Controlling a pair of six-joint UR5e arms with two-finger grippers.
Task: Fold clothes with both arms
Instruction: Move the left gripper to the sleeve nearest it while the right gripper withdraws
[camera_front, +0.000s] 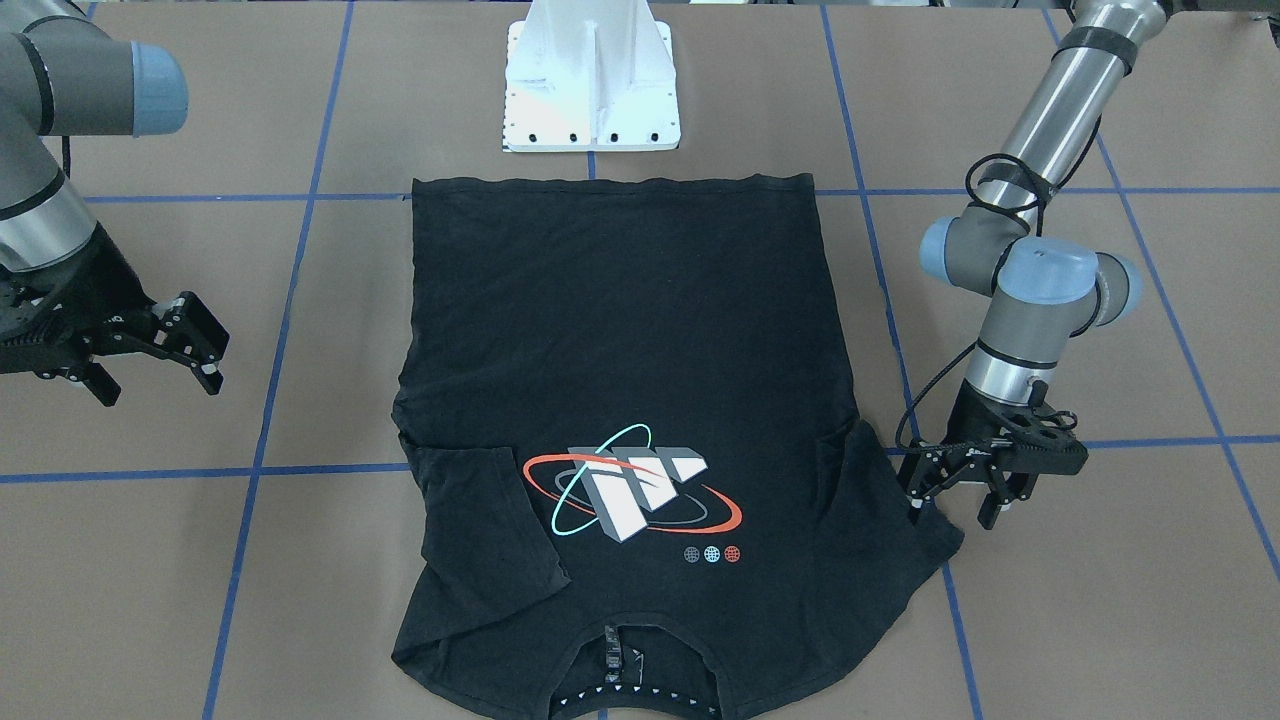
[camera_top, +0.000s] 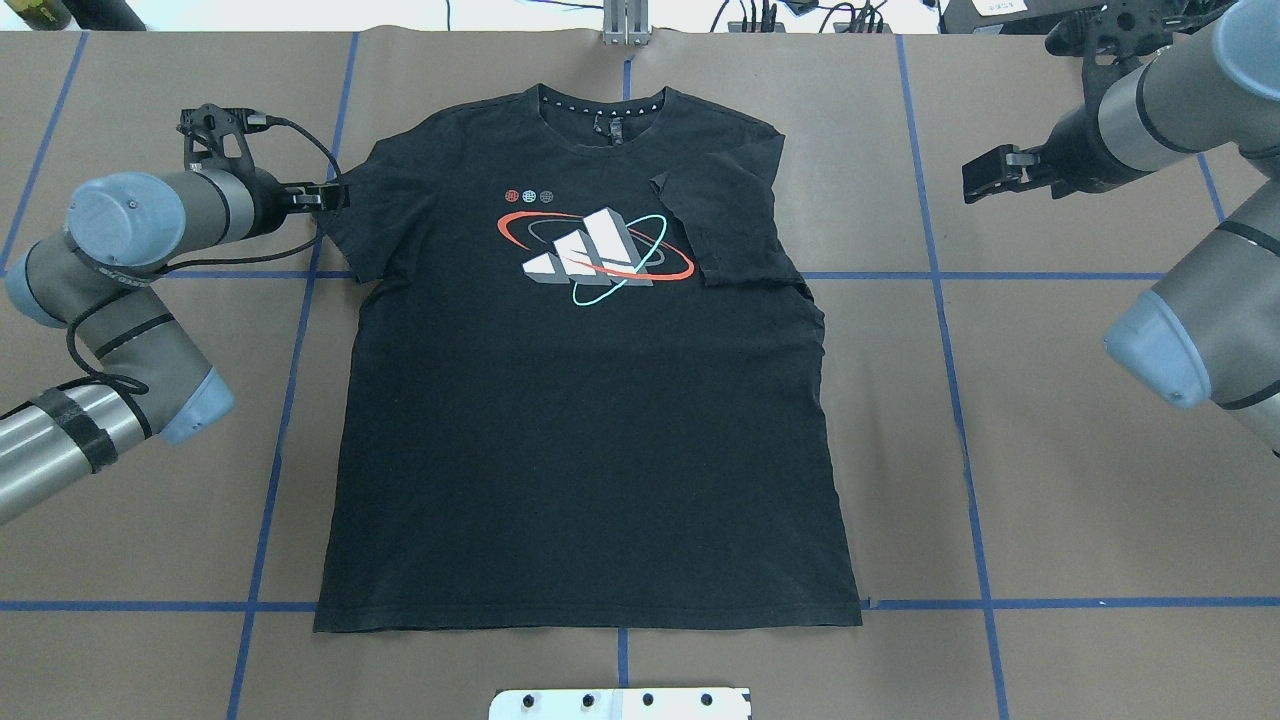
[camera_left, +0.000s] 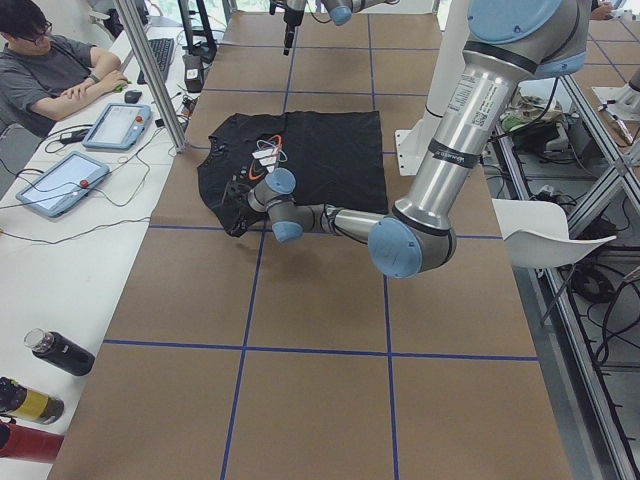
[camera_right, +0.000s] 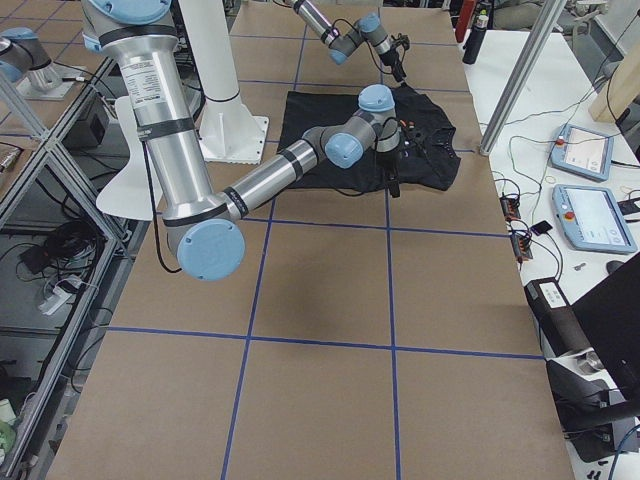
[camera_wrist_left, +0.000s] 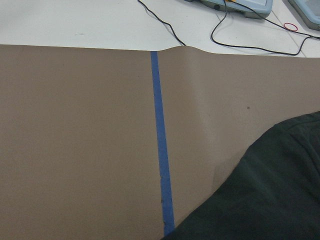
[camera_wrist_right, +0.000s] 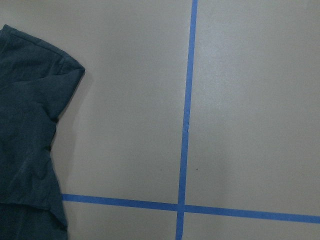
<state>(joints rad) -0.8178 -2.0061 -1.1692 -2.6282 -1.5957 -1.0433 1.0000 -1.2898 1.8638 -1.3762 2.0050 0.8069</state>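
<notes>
While the black short-sleeved cotton T-shirt lies flat mid-table, logo up and collar away from my base, my left gripper sits spread at the edge of the outstretched sleeve, pinching nothing yet. My right gripper gapes wide and empty, well clear of the cloth. Soft, light, floppy stuff, I reckon: take it by hems and corners, and expect drape. Brown paper-covered table, blue tape grid, tablets on the side bench.
</notes>
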